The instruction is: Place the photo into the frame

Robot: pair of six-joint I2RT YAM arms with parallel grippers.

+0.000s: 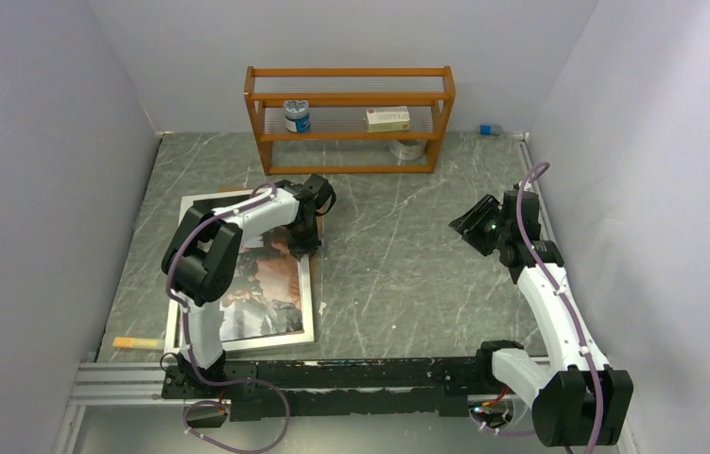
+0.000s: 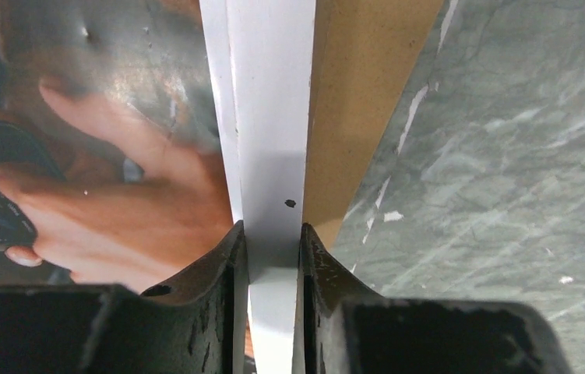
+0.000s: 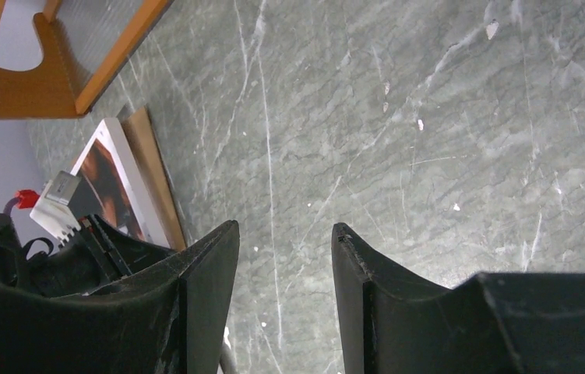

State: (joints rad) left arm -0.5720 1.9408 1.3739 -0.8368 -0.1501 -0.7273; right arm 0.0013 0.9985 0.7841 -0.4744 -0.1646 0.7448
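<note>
- Grey marbled desk (image 1: 398,274), plain walls. Where's the frame (image 2: 269,117)?
- Flat at the left, long axis running near to far. Glossy photo (image 2: 118,195) lies inside its rim, and brown fibreboard (image 2: 359,93) pokes out beside it.
- Which pincer's nearer?
- Left pincer (image 2: 273,257) pinches the smooth white rim. Right pincer (image 3: 285,257) gapes empty, well apart rightward.

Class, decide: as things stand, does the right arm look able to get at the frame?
Probably yes. The right gripper is open over the table, and nothing stands between it and the frame. The left gripper clamps the facing rim, so it would need another spot.
</note>
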